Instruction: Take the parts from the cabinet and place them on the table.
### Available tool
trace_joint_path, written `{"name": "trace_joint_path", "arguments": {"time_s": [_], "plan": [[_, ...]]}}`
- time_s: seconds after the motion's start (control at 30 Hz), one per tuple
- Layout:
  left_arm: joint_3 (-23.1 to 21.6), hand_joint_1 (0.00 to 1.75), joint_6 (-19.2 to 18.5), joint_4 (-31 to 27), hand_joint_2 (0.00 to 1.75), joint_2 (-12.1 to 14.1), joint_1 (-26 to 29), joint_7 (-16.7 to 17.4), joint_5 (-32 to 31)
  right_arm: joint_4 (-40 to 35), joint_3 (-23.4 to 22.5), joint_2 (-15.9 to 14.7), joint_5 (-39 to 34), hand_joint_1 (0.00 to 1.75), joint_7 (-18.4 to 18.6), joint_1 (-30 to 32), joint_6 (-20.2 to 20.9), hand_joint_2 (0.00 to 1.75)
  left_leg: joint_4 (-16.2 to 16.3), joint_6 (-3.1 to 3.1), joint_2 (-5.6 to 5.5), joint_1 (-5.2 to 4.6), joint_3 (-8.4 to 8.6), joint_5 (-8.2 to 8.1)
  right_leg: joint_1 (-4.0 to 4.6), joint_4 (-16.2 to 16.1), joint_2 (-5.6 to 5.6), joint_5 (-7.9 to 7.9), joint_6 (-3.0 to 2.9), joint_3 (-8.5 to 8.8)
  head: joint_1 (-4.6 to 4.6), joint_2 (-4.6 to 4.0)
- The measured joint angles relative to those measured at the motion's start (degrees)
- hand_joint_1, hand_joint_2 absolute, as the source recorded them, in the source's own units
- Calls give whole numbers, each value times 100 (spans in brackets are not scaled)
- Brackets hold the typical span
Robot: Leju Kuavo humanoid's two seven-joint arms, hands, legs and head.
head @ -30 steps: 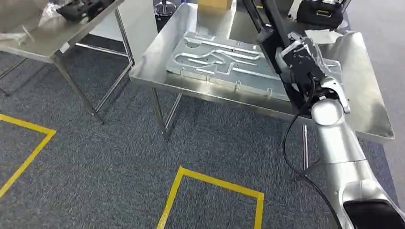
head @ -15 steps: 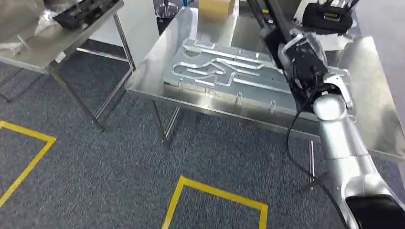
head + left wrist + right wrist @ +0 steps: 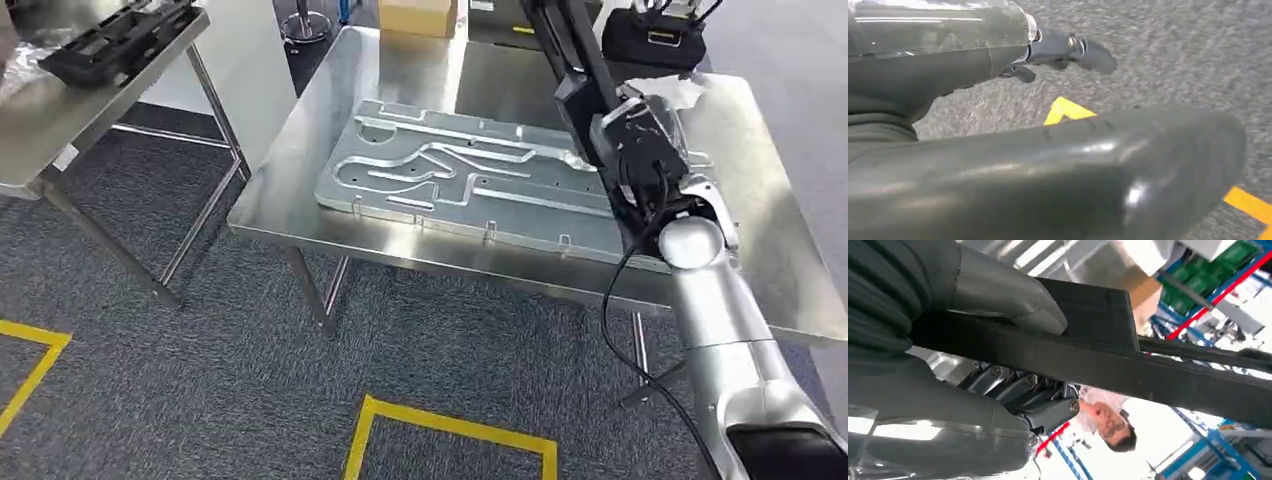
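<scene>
Your head camera looks down on the shiny steel desk; wrist cameras sit close behind each hand, left facing grey carpet floor.

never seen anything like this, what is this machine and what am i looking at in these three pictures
This is a humanoid robot with two silver arms. The wide picture is taken from its head, looking down at a steel table. On the table lie a large machined metal plate, a cardboard box and a black case. A second table to the left carries a black tray.

The other two pictures come from cameras at the wrists. The right hand grips a long black part, which the head view shows raised above the table. The left hand hangs over grey carpet with yellow tape, holding nothing that I can see.
</scene>
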Motion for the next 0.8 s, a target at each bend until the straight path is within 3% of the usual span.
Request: {"name": "trace_joint_path", "arguments": {"time_s": [0.07,0.1,0.13,0.17,0.2,0.23,0.27,0.3,0.33,0.4,0.43,0.5,0.53,0.6,0.63,0.67,0.7,0.73,0.8], "plan": [[-26,0,-20,0,0,4,2,2,-11,-11,-20,-48,30,175,26,41,-20,175,0,27,15,-19,118,-116,0,746,-44,-275,20,-570,-2,0],[-44,0,-22,0,0,4,5,7,-15,-11,-20,-77,37,175,39,84,-22,175,0,28,17,-24,192,-184,1,924,-44,-430,22,-773,0,0],[-55,0,-24,0,0,4,12,9,-17,-11,-22,-94,50,175,53,125,-22,175,0,30,20,-29,283,-256,2,890,-45,-465,21,-888,0,0],[-61,0,-30,0,0,4,17,15,-33,-13,-22,-118,79,175,57,152,-24,175,0,34,20,-36,381,-331,3,684,-45,-387,2,-905,0,0],[-63,0,-35,0,0,7,16,22,-42,-17,-24,-133,112,175,66,162,-24,175,0,32,20,-51,483,-405,8,340,-46,-177,-20,-857,0,0],[-74,0,-42,0,0,9,11,24,-52,-22,-35,-166,142,175,72,159,-26,175,-2,29,20,-68,595,-491,27,-114,-52,172,-62,-771,0,0],[-81,0,-52,0,0,9,22,24,-55,-35,-52,-188,162,175,77,164,-26,175,-35,16,19,-68,627,-583,71,-612,-95,834,-156,-698,0,0],[-92,0,-61,0,0,-2,1,33,-57,-31,-63,-201,199,175,79,172,-35,175,4,-33,18,-87,758,-638,131,-650,-75,972,-179,-727,-18,0],[-103,0,-70,0,0,2,-22,37,-61,-35,-68,-221,258,175,107,179,-37,175,-61,-74,10,-79,773,-672,153,-688,-86,907,-214,-668,24,0],[-125,0,-87,0,0,2,-5,44,-72,-55,-72,-247,321,175,133,185,-33,175,-93,-140,27,-75,879,-637,158,-774,-71,855,-283,-590,20,0],[-142,0,-94,0,0,4,-21,44,-72,-61,-74,-253,356,175,138,192,-35,175,-24,-178,24,-104,866,-629,97,-822,-48,842,-309,-485,13,0],[-164,0,-105,0,0,17,-35,42,-74,-68,-72,-253,448,175,144,197,-35,175,624,-210,70,-77,523,-593,82,-875,-51,749,-367,-314,11,0],[-170,0,-111,0,0,20,-45,42,-74,-59,-74,-253,479,175,153,207,-35,175,1062,-235,76,-63,231,-695,83,-875,-51,683,-382,-248,13,0],[-184,0,-114,0,0,26,-41,44,-74,-33,-72,-253,555,175,157,269,-31,175,1647,-269,92,-58,-276,-1147,83,-875,-42,540,-386,-92,11,0],[-194,0,-114,0,0,28,-36,44,-74,-11,-63,-242,581,175,157,308,-24,175,1678,-275,99,-58,-407,-1303,81,-875,-33,470,-380,4,11,0],[-199,0,-114,0,0,33,-35,44,-74,11,-63,-240,612,175,157,334,-15,175,1533,-271,108,-58,-454,-1307,80,-875,-21,388,-371,107,13,0],[-199,0,-111,0,0,37,-35,48,-70,35,-63,-240,634,175,157,345,-6,175,1216,-262,114,-57,-437,-1132,78,-870,-21,308,-357,220,11,0],[-201,0,-105,0,0,48,-28,48,-70,66,-63,-240,649,175,155,343,2,175,759,-245,114,-58,-381,-720,78,-860,-15,223,-338,336,11,0],[-203,0,-83,2,0,63,10,52,-66,133,-63,-230,664,175,142,343,13,175,-106,-195,114,-81,-427,397,111,-754,-5,52,-280,433,11,0]]}}
